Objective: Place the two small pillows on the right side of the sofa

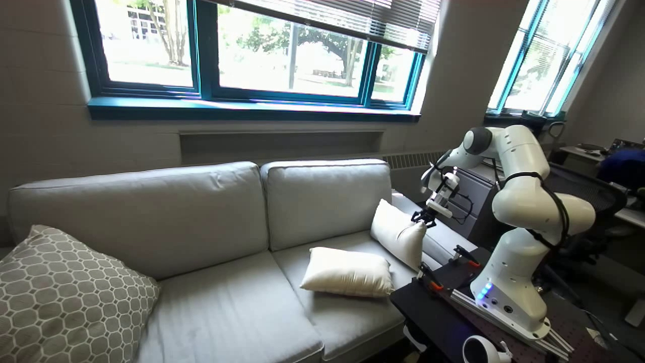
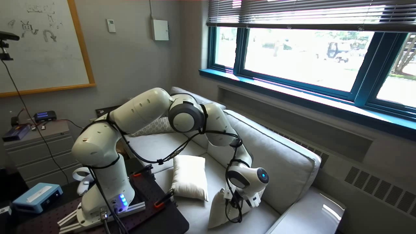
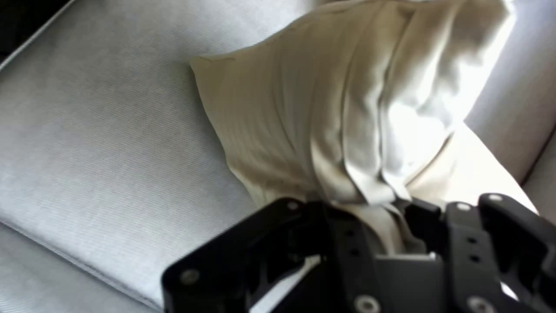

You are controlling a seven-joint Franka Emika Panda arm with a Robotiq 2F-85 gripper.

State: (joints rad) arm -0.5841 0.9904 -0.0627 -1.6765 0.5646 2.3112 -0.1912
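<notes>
The light grey sofa point(image 1: 211, 302) shows in both exterior views point(image 2: 256, 136), and its seat fills the left of the wrist view point(image 3: 108, 130). One cream-white small pillow point(image 1: 395, 229) stands tilted at the sofa's end beside the padded arm. My gripper point(image 1: 424, 218) is shut on its upper edge, with folded fabric pinched between the fingertips point(image 3: 367, 208) in the wrist view. This pillow point(image 3: 339, 108) is partly hidden by the wrist in an exterior view point(image 2: 217, 209). The other small pillow point(image 1: 347, 272) lies flat on the same seat, nearer the front; it also shows in an exterior view point(image 2: 190, 175).
A larger patterned cushion point(image 1: 75, 292) leans at the sofa's far end. The black robot table point(image 2: 169, 216) with orange-handled clamps point(image 1: 429, 277) stands against the sofa front. The sofa's padded arm point(image 2: 312, 211) and back cushion point(image 1: 327, 199) border the held pillow. A window wall runs behind.
</notes>
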